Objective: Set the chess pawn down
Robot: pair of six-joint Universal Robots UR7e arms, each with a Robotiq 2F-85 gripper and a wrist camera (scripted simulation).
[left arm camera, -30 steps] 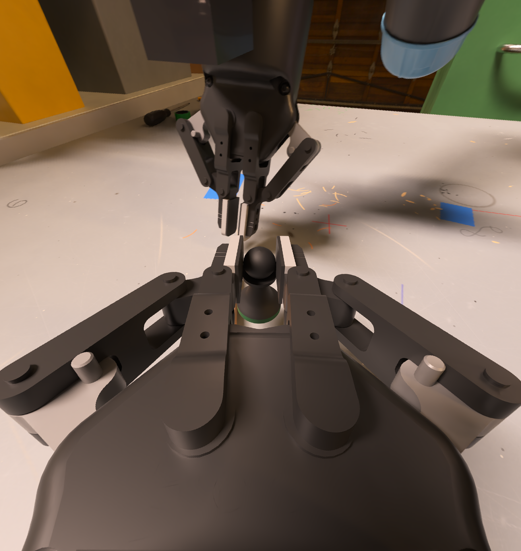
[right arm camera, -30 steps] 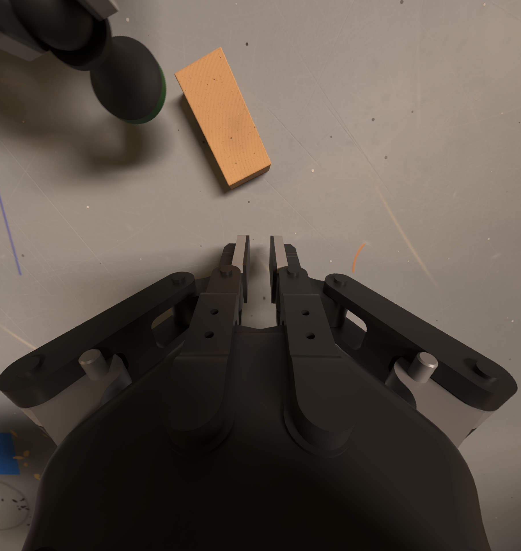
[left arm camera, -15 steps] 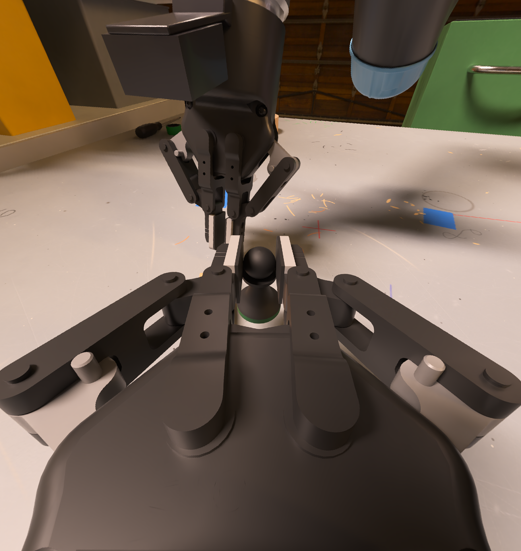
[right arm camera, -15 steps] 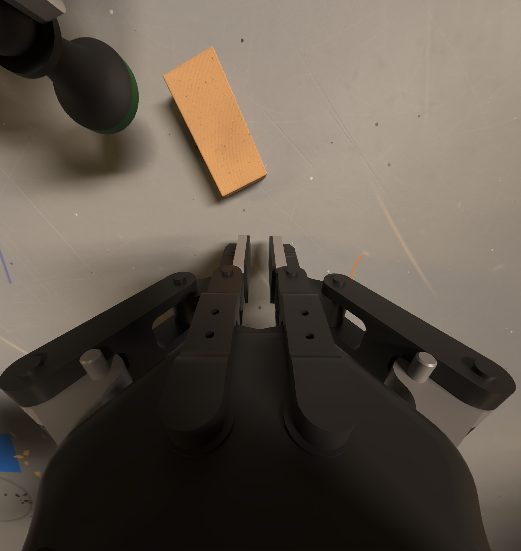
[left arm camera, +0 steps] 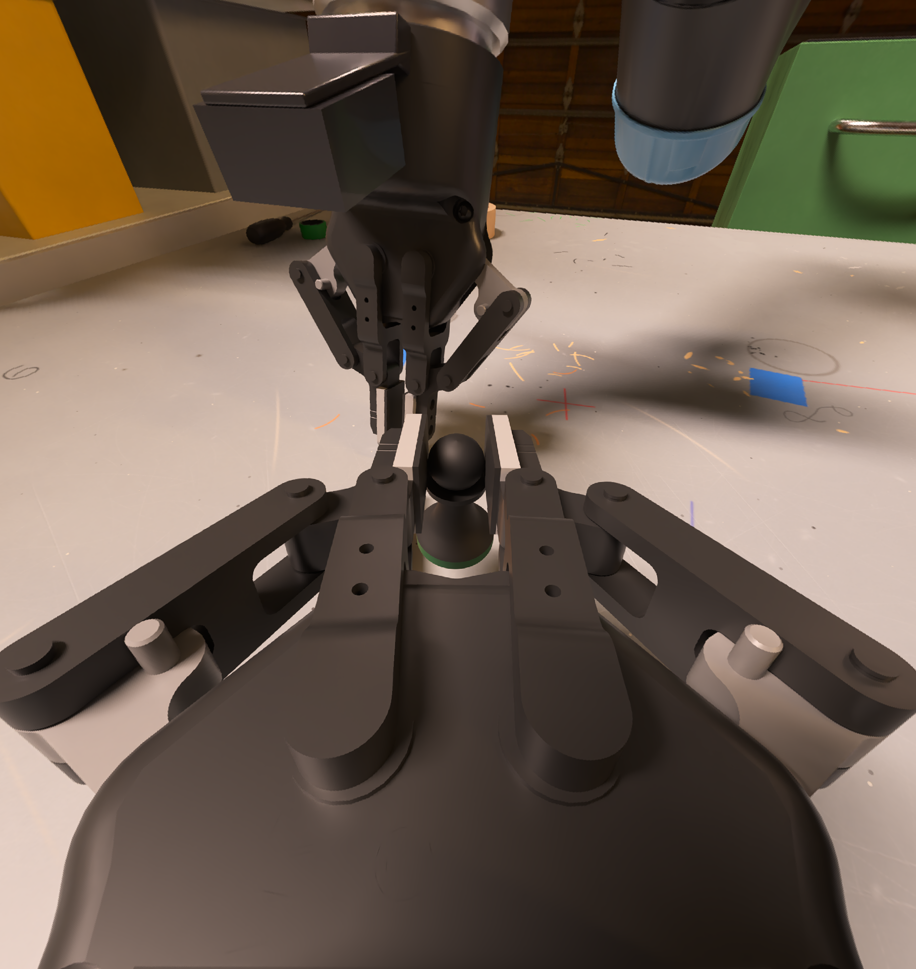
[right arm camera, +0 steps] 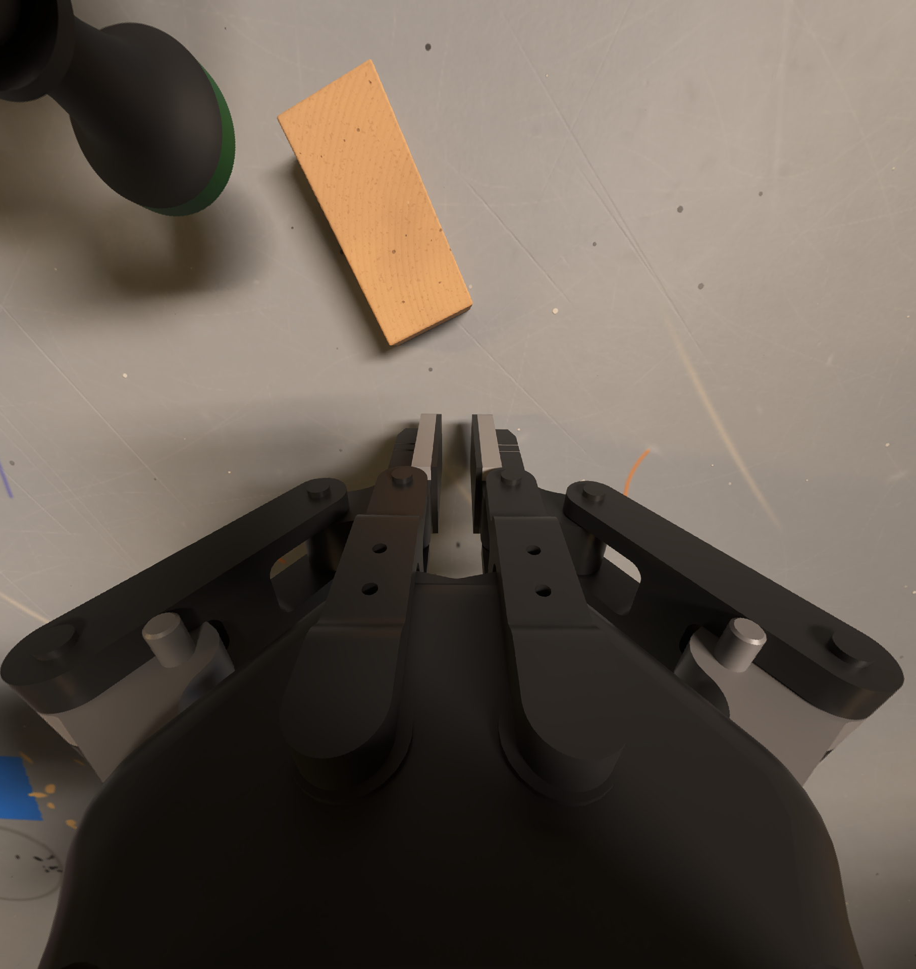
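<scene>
Left gripper (left arm camera: pixel 453 443) clamped on the black chess pawn (left arm camera: pixel 454 490), which I have carried a little away from the wooden block (right arm camera: pixel 374 202); apparently still above the table (right arm camera: pixel 707 157). Right gripper (right arm camera: pixel 454 445) nearly closed, empty; release remains

Grippers: two, left gripper (left arm camera: pixel 454 445) and right gripper (right arm camera: pixel 454 445)
Chess pawn (left arm camera: pixel 454 498): one, black
Wooden block (right arm camera: pixel 374 202): one
Blue tape squares (left arm camera: pixel 777 385): two here
Screwdriver (left arm camera: pixel 268 229), upper left: one
Green cabinet (left arm camera: pixel 838 147), upper right: one
</scene>
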